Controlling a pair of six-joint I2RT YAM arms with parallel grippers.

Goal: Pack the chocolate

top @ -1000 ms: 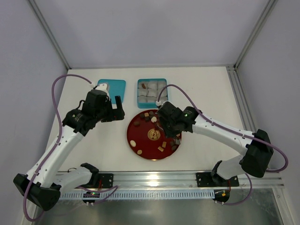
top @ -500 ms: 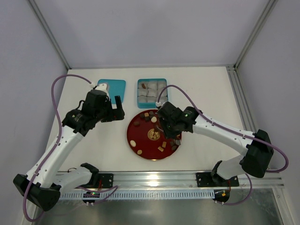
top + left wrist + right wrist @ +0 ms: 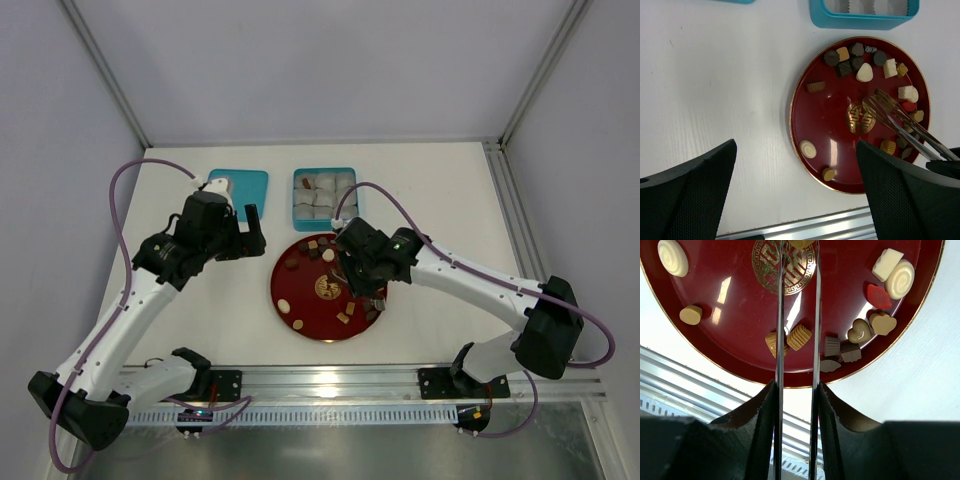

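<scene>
Several chocolate pieces, dark brown, light brown and cream-white, lie spread on a round red plate. Most sit along its far and right rim. My right gripper is shut on metal tongs that reach over the plate's gold middle emblem. In the right wrist view the gripper clamps both tong arms; a light brown bit shows between the tips at the top edge, and I cannot tell if it is gripped. My left gripper is open and empty, above the table left of the plate.
A teal box with white crinkled paper cups stands just behind the plate. Its teal lid lies to the left, behind my left gripper. An aluminium rail runs along the near table edge.
</scene>
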